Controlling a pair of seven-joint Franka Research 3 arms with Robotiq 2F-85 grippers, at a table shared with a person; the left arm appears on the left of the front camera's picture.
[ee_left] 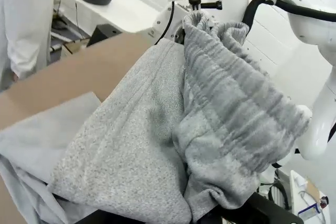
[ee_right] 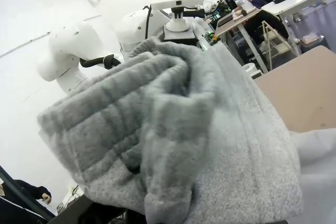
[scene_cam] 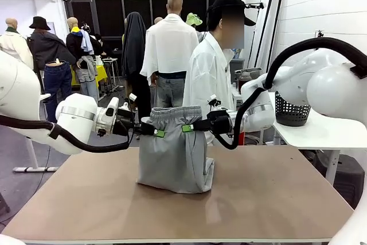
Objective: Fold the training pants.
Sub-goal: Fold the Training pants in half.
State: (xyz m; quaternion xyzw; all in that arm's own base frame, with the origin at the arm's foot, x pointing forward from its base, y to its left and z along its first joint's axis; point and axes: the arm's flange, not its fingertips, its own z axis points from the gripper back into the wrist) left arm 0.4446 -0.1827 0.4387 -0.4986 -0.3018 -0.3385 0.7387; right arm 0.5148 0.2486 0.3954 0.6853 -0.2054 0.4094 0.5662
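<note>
The light grey training pants (scene_cam: 172, 153) hang by their gathered waistband above the brown table (scene_cam: 275, 199), their lower part bunched on the tabletop. My left gripper (scene_cam: 156, 132) is shut on the waistband's left end, and my right gripper (scene_cam: 188, 127) is shut on its right end. Both grippers sit close together, and the waistband is bunched between them. In the left wrist view the ribbed waistband (ee_left: 236, 108) is bunched right in front of the camera, with the leg fabric (ee_left: 126, 150) falling to the table. The right wrist view looks onto the gathered waistband (ee_right: 157, 129) from the other side.
A person in a white shirt (scene_cam: 209, 78) stands at the far side of the table, just behind the pants. A black mesh basket (scene_cam: 291, 110) sits on a white side table (scene_cam: 321, 133) to the right. Bare tabletop lies in front and to both sides.
</note>
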